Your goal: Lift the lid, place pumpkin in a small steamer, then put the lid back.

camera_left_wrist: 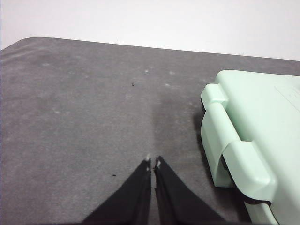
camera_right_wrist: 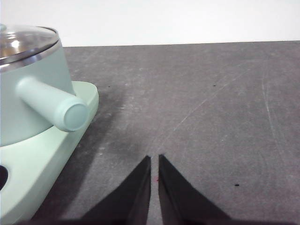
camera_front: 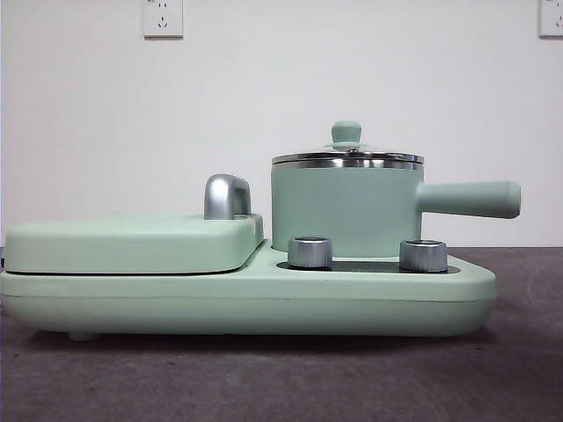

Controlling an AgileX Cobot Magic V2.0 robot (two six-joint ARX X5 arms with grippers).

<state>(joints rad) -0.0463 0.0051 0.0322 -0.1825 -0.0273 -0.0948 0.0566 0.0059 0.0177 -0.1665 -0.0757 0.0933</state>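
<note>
While lid [camera_front: 347, 155] sits (seated) on small steamer [camera_front: 345, 209].

— What sort of place was this?

— It looked like a bare test room or lab, not a lived-in kitchen. A plain white wall [camera_front: 281, 105] carried two wall sockets [camera_front: 163, 18] high up, and the bench [camera_front: 281, 378] was covered in dark grey felt-like matting.

— Anything domestic?

— Only one mint-green cooking appliance [camera_front: 246, 294] with chrome dials [camera_front: 310, 252], standing alone on that bench.
</note>
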